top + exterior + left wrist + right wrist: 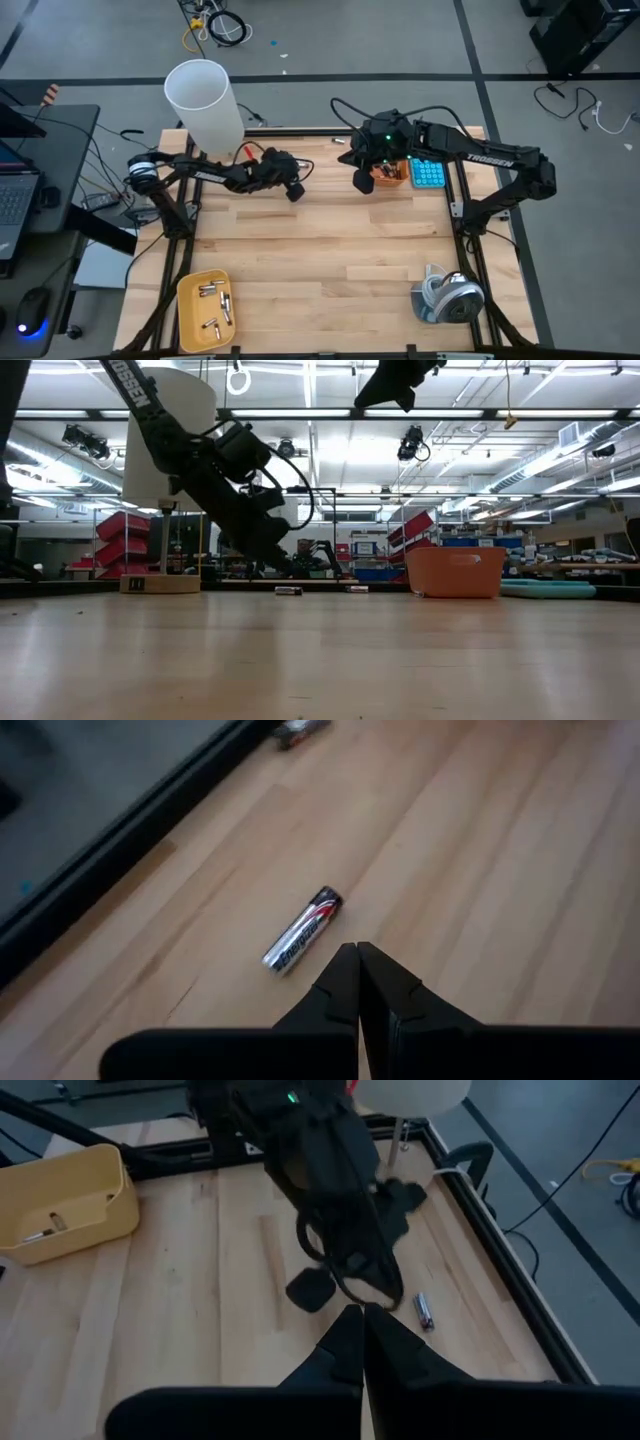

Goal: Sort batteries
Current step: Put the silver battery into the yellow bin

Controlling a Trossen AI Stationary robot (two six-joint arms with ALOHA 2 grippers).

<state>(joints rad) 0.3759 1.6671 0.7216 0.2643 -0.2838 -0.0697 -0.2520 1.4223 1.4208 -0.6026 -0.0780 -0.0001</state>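
Silver-and-black labelled battery (302, 931) lying flat

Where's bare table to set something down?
Free: the wide middle, between the yellow tray at one near corner and the tape roll at the other. Crowded: far edge, where both grippers, an orange bin and calculator sit.

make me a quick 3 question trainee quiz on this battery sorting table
1. True or false: the left tool is shut, with nothing held.
2. The yellow tray with batteries in it sits at which table corner in the high view? A) bottom left B) top right C) bottom right
3. Fill in: the battery lying loose just ahead of the left tool rests on the bare ____.

Key: 1 true; 2 A; 3 table. The right tool is shut too, up near the blue calculator.
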